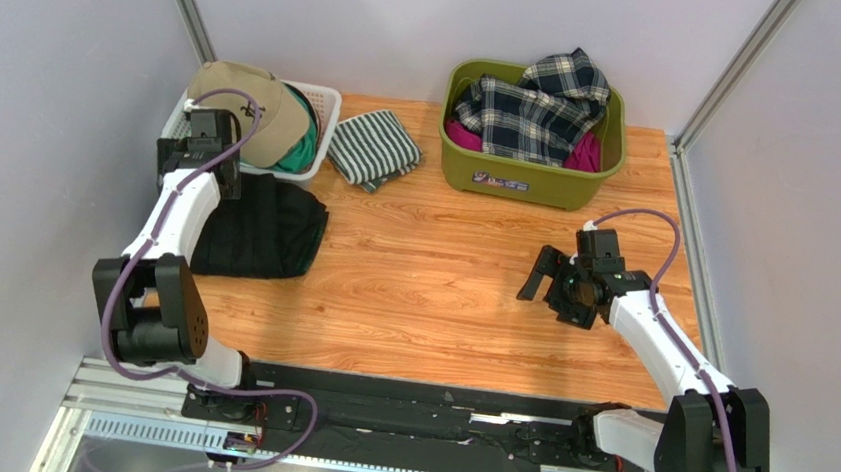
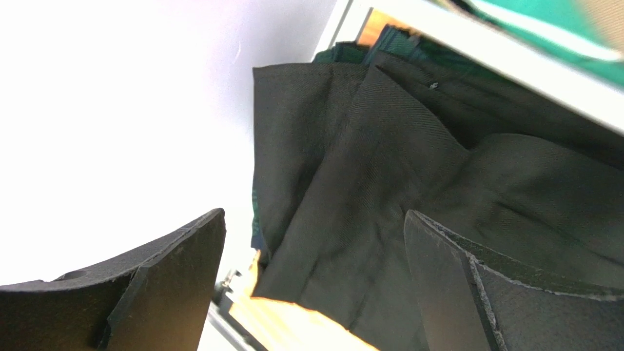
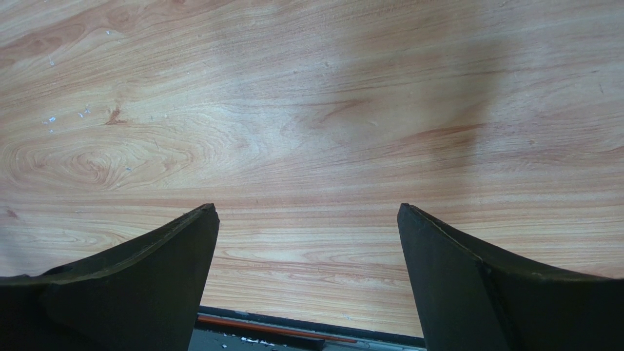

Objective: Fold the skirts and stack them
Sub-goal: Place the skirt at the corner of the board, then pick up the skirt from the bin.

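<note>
The left hand point(image 2: 313, 216) hangs released, its two fingers spread wide with nothing between them, just above the black skirt point(image 1: 262, 228). That skirt lies folded on the left side of the counter point(image 1: 442, 298). Its far edge sits close against a white basket point(image 1: 327, 107), and a dark green skirt point(image 2: 348, 53) peeks out from under it at the far edge. The white basket holds a tan cap point(image 1: 241, 97) on top of some bright green cloth point(image 1: 301, 154), and it crowds the space right behind the left hand. Just to the right of the basket lies a folded green-and-white striped cloth point(image 1: 374, 148). Further right, at the back of the counter, stands an olive-green bin point(image 1: 527, 177). The plaid skirt point(image 1: 535, 109) is heaped in it unfolded, rising above the rim, with pink cloth point(image 1: 585, 154) showing beneath it. The right hand point(image 3: 307, 208) is also released, its fingers wide apart over bare wood on the right side of the counter. It is in front of the bin and well apart from the black skirt.
</note>
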